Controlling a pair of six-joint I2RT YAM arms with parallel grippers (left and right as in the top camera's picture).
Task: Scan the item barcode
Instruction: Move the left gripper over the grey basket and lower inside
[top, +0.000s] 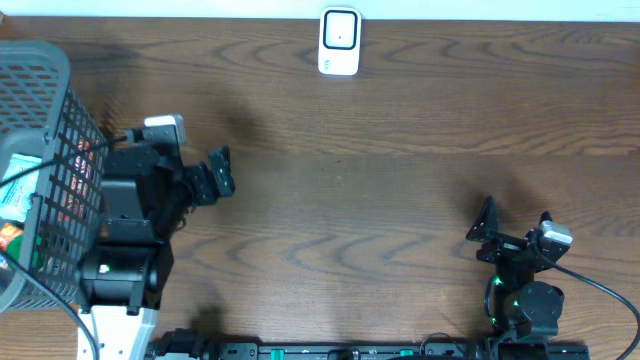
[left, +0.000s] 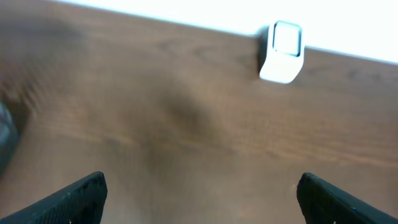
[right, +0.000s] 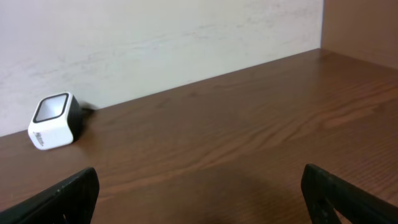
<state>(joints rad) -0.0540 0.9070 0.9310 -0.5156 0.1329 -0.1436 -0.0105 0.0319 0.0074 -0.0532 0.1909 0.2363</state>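
The white barcode scanner (top: 339, 41) stands at the far edge of the table, its window facing up; it also shows in the left wrist view (left: 283, 53) and the right wrist view (right: 55, 121). Packaged items (top: 18, 188) lie inside the wire basket (top: 62, 120) at the far left. My left gripper (top: 222, 172) hovers just right of the basket, open and empty, its dark fingers (left: 81, 199) wide apart over bare wood. My right gripper (top: 515, 218) sits near the front right, open with nothing between its fingers (right: 65, 196).
The brown wooden table (top: 380, 200) spreads between the two arms. A pale wall (right: 155, 37) runs behind the scanner. The left arm's base (top: 125, 270) stands close against the basket. Cables run along the front edge.
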